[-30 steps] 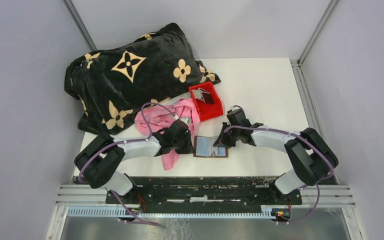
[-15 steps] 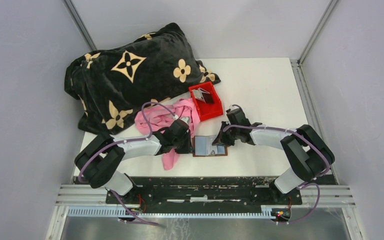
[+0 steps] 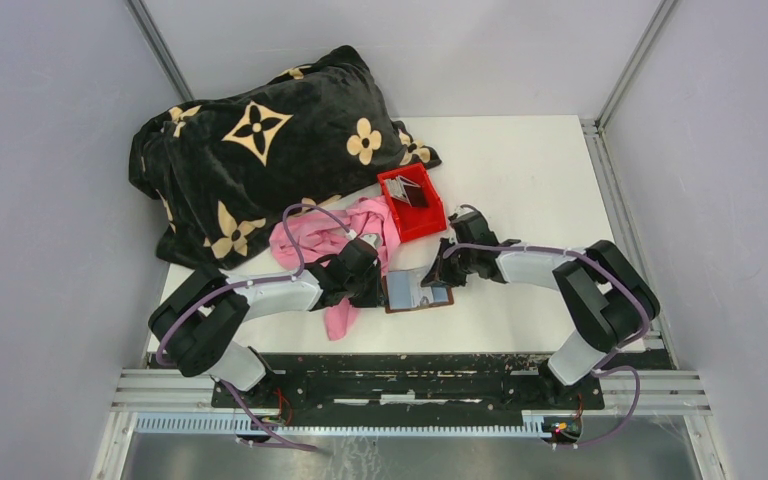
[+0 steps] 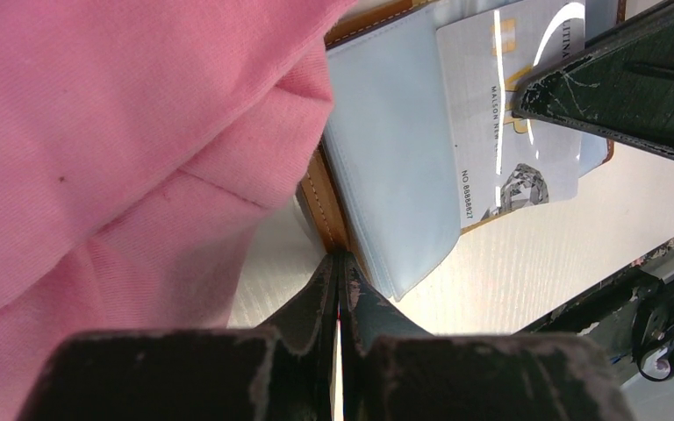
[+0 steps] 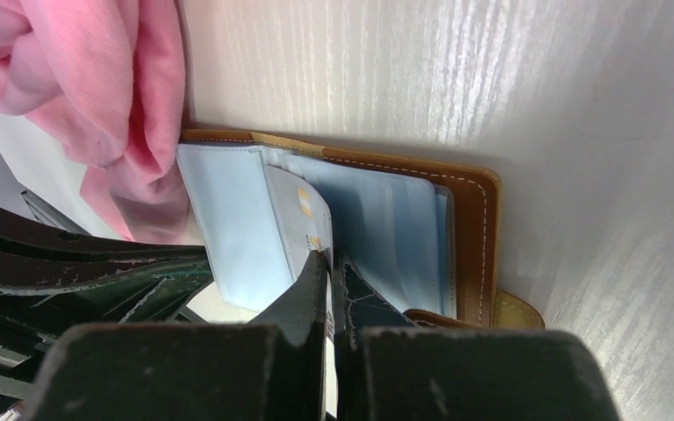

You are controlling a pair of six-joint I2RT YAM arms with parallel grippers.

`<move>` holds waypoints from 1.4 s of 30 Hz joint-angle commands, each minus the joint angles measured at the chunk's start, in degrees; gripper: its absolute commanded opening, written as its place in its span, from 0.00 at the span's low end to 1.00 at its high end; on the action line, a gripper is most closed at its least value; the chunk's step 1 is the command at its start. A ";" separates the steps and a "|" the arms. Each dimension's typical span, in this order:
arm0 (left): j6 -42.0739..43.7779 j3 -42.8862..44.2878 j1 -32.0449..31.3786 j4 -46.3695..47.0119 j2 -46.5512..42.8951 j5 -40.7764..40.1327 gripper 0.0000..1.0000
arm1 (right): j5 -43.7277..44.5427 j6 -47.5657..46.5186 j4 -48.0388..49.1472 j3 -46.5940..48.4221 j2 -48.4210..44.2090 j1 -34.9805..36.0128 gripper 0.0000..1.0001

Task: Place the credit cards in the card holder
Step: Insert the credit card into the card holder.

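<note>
The brown card holder (image 3: 418, 293) lies open on the table, pale clear pockets up. My left gripper (image 3: 378, 285) is shut on its left leather edge (image 4: 320, 197), the tips meeting there (image 4: 340, 259). My right gripper (image 3: 443, 272) is shut on a silver credit card (image 5: 297, 219) and holds it edge-on among the clear pockets (image 5: 386, 228). In the left wrist view that card (image 4: 491, 114) lies over the pocket sheet under a right finger (image 4: 632, 88). More cards (image 3: 407, 190), grey and dark, sit in the red bin (image 3: 428, 222).
A pink cloth (image 3: 325, 240) lies bunched against the holder's left side and under my left arm. A black blanket with tan flowers (image 3: 260, 150) fills the back left. The holder's snap tab (image 5: 518, 311) sticks out at its right edge.
My right gripper has moved slightly with the card, still over the open holder. The holder has shifted slightly left. My left gripper has stayed put.
</note>
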 commanded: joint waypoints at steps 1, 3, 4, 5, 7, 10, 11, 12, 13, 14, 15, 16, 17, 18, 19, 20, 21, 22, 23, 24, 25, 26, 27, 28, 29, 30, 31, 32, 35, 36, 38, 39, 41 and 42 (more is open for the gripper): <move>3.55 -2.20 -1.28 -3.78 6.18 -3.47 0.05 | 1.66 -2.29 -4.62 0.58 4.68 2.34 0.01; 4.17 -1.76 -1.26 -4.03 6.88 -3.74 0.05 | 1.13 -3.20 -5.81 1.82 4.83 2.17 0.01; 4.38 -1.58 -1.28 -4.24 7.22 -3.89 0.05 | 1.02 -3.62 -6.44 2.42 4.97 2.00 0.01; 4.64 -1.45 -1.29 -4.32 7.44 -4.03 0.05 | 0.80 -4.03 -7.02 2.90 4.93 1.84 0.01; 4.97 -1.25 -1.28 -4.51 7.63 -4.55 0.05 | 0.26 -4.77 -8.12 3.78 4.82 1.67 0.01; 5.27 -1.15 -1.28 -4.55 7.76 -5.09 0.05 | -0.56 -6.54 -10.62 5.43 4.80 1.31 0.01; 5.32 -1.15 -1.25 -4.53 7.81 -5.27 0.05 | -0.78 -7.25 -11.30 6.10 4.84 1.19 0.01; 5.39 -1.15 -1.22 -4.52 7.99 -5.39 0.05 | -1.04 -7.90 -12.02 6.79 5.07 1.15 0.01; 5.50 -1.14 -1.23 -4.46 8.16 -5.48 0.05 | -1.42 -8.66 -12.52 7.50 5.39 0.86 0.01; 5.55 -1.09 -1.28 -4.37 8.38 -5.55 0.04 | -1.91 -9.21 -12.98 8.06 5.77 0.76 0.01; 5.67 -1.07 -1.28 -4.34 8.53 -5.60 0.04 | -2.40 -9.75 -13.42 8.59 6.13 0.66 0.01; 5.74 -1.07 -1.24 -4.22 8.80 -5.65 0.04 | -2.62 -10.25 -13.86 9.18 6.58 0.61 0.01; 5.84 -1.07 -1.26 -4.15 8.97 -5.73 0.04 | -2.77 -10.78 -14.31 9.64 6.97 0.60 0.01; 5.92 -1.00 -1.26 -4.06 9.24 -5.69 0.04 | -2.79 -11.31 -14.69 10.04 7.32 0.51 0.01; 5.94 -0.94 -1.28 -3.93 9.51 -5.69 0.04 | -2.93 -11.92 -15.16 10.42 7.65 0.44 0.01; 6.05 -0.85 -1.29 -3.97 9.82 -5.71 0.04 | -3.19 -12.50 -15.50 10.77 8.10 0.34 0.01; 6.08 -0.74 -1.27 -3.88 10.12 -5.69 0.04 | -3.71 -12.93 -15.66 10.96 8.55 0.11 0.01; 6.18 -0.59 -1.28 -3.88 10.47 -5.63 0.04 | -4.51 -13.34 -15.60 11.17 9.08 -0.11 0.01; 6.35 -0.48 -1.23 -3.90 10.78 -5.60 0.04 | -5.68 -13.67 -15.41 11.32 9.56 -0.37 0.01; 6.44 -0.31 -1.21 -4.07 11.20 -5.60 0.04 | -6.99 -13.84 -15.04 11.41 9.93 -0.75 0.01; 6.60 -0.14 -1.28 -4.16 11.47 -5.68 0.04 | -8.25 -13.90 -14.53 11.48 10.22 -1.01 0.01; 6.71 -0.04 -1.28 -4.35 11.74 -5.68 0.04 | -9.82 -13.72 -13.74 11.48 10.49 -1.47 0.01; 6.87 0.03 -1.26 -4.47 12.09 -5.80 0.04 | -11.24 -13.49 -13.07 11.45 10.69 -1.88 0.01; 6.97 0.07 -1.28 -4.52 12.40 -5.92 0.03 | -12.67 -13.36 -12.47 11.48 10.99 -2.32 0.01; 7.14 0.08 -1.29 -4.71 12.78 -6.01 0.03 | -14.23 -13.14 -11.95 11.52 11.25 -2.81 0.01; 7.23 0.10 -1.23 -4.72 12.90 -6.11 0.03 | -15.69 -12.89 -11.08 11.44 11.78 -3.39 0.01; 7.33 0.16 -1.30 -4.85 13.07 -6.26 0.03 | -17.35 -12.48 -10.44 11.35 12.11 -3.92 0.01; 7.47 0.09 -1.29 -4.91 13.27 -6.34 0.03 | -18.44 -12.17 -9.91 11.01 12.42 -4.53 0.01; 7.65 0.08 -1.28 -4.93 13.70 -6.39 0.03 | -21.89 -10.65 -6.89 9.72 13.28 -5.58 0.01; 7.62 0.08 -1.22 -4.95 13.85 -6.47 0.03 | -22.65 -10.19 -5.93 9.28 13.51 -5.73 0.01; 7.76 0.00 -1.26 -4.97 14.00 -6.62 0.03 | -23.82 -8.99 -3.75 8.20 13.79 -6.09 0.01; 7.79 -0.01 -1.28 -5.06 14.04 -6.72 0.03 | -24.27 -8.30 -2.63 7.50 13.86 -6.25 0.01; 7.71 0.01 -1.24 -5.16 14.11 -6.79 0.03 | -24.81 -7.41 -0.79 6.43 13.97 -6.68 0.01; 7.58 0.03 -1.24 -5.35 14.13 -6.87 0.03 | -25.25 -6.89 0.24 5.82 14.00 -6.97 0.01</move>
